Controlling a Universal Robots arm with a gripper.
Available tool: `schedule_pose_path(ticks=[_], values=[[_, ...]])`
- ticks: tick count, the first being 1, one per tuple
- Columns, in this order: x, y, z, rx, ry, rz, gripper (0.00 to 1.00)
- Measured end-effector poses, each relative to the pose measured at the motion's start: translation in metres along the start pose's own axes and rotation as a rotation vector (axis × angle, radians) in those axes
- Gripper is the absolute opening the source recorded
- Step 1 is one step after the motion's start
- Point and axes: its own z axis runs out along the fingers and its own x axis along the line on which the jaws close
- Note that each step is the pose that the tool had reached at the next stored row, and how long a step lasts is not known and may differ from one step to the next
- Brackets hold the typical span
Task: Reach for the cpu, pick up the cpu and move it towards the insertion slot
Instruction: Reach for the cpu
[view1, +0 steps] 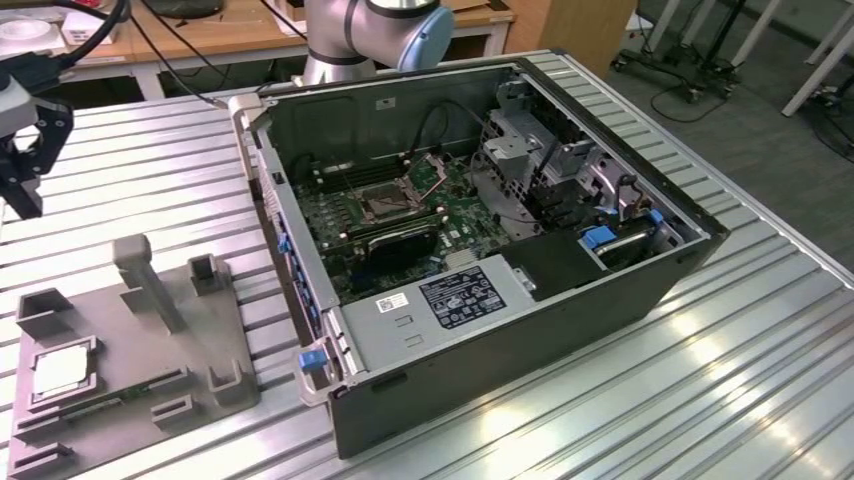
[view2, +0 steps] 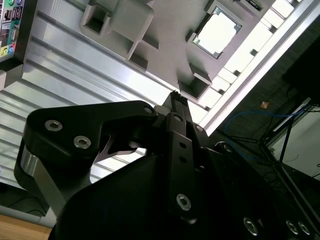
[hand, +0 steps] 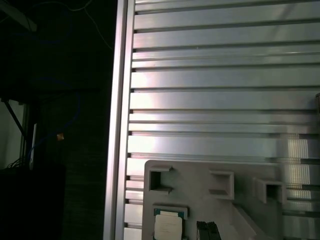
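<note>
Black claw (view2: 176, 99) housing up close in the second wrist view, tip aimed across the slatted table (view2: 75, 65) toward the grey tray (view2: 125, 20). Holds nothing; whether apart or together cannot be told from these angles. In the exterior view, hangs at the far left above the table, well apart from the tray and clear of the open case (view1: 534, 330).

Flat in a square tray recess lies the cpu (view2: 216, 32), silvery top up, near the tray's edge. Just beside it, a long thin strip (view1: 114, 392) in its own groove. Chip untouched, so the reach looks barely begun. Inside the case sits the slot (view1: 378, 205), a dark square in a metal frame, well apart from the cpu and toward the exterior view's right.

For a good reach:
- Centre over the chip before dropping, not over the strip or the neighbouring recesses.
- Square the claw to two opposite chip edges.
- Come down straight and slowly, since the recess walls seem to leave little room and the chip is far smaller than the claw.
- Keep level, and stop short of pressing on the metal top.
- Mind the tray's upright posts (view1: 147, 280) on the way in; probably the likeliest thing to clip from this side.
</note>
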Motion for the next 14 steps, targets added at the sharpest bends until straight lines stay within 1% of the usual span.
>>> schedule_pose_path(ticks=[14], values=[[0.0049, 0.0001, 0.0002, 0.0000, 0.0000, 0.000, 0.11]])
